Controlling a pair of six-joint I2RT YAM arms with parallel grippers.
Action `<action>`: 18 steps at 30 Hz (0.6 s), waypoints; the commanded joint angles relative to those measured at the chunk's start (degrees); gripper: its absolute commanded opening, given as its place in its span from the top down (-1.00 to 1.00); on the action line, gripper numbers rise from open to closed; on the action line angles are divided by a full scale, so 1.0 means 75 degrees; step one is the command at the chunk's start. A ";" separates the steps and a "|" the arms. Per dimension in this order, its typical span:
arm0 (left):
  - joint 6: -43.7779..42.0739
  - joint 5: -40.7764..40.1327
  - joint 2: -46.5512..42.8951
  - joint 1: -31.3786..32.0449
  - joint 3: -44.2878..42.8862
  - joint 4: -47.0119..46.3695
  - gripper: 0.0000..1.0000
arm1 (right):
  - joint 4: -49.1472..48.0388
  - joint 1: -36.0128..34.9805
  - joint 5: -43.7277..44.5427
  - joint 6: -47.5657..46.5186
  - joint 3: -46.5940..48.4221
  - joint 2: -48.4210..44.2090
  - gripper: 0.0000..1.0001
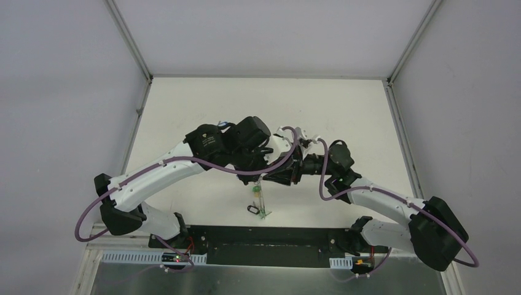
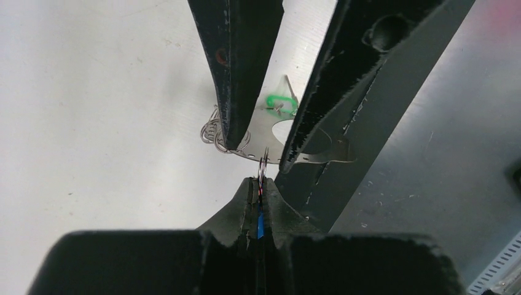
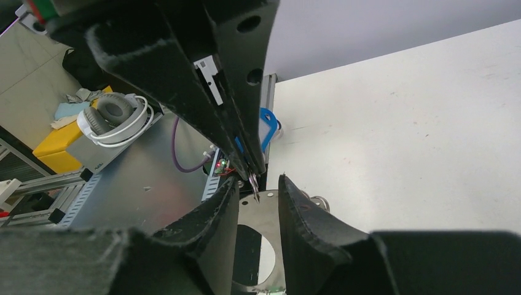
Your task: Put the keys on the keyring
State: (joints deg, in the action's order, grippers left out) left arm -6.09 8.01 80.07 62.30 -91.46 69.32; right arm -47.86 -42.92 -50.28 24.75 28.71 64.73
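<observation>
Your left end effector [image 2: 261,184] was shut tight on the blue key [image 2: 260,224], with the key's small ring [image 2: 263,165] sticking out in front of it. Just ahead, the keyring [image 2: 270,132] hung from that ring, beyond the narrowed right end effector [image 3: 258,187], which did not hold it. I judged you needed to advance slowly and close the right end effector on the keyring's edge.

— Inspector: Condition of the keyring [image 2: 265,126]?
— Assistant: Flat silver plate, small holes along its curved rim. A green tag [image 2: 279,102] and wire loops [image 2: 212,132] are attached.
— Inspector: Keys?
— Assistant: The blue-tagged key [image 2: 260,225] is upright, pinched in the left gripper [image 2: 258,184], with its split ring [image 2: 263,165] at that rim.
</observation>
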 commanded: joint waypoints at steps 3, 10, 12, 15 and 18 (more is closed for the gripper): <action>-0.0091 0.0168 -0.0515 0.0061 0.0169 -0.0790 1.00 | -0.0700 -0.0111 -0.0005 -0.0080 0.0087 0.0164 0.45; -0.0108 0.0323 -0.0575 0.0061 0.0281 -0.0977 1.00 | -0.0699 -0.0149 -0.0035 -0.0113 0.0094 0.0268 0.54; -0.0111 0.0361 -0.0575 0.0064 0.0315 -0.1011 1.00 | -0.0696 -0.0167 -0.0104 -0.0129 0.0126 0.0295 0.73; -0.0134 0.0373 -0.0612 0.0063 0.0383 -0.1061 1.00 | -0.0691 -0.0161 -0.0213 -0.0167 0.0156 0.0299 1.00; -0.0214 0.0356 -0.0734 0.0066 0.0510 -0.1173 1.00 | -0.0659 -0.0161 -0.0211 -0.0220 0.0151 0.0228 1.00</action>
State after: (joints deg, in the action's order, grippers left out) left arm -6.76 9.08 77.34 62.28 -88.36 64.62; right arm -49.84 -43.97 -51.72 24.27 28.69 66.74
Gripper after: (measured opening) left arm 0.011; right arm 0.009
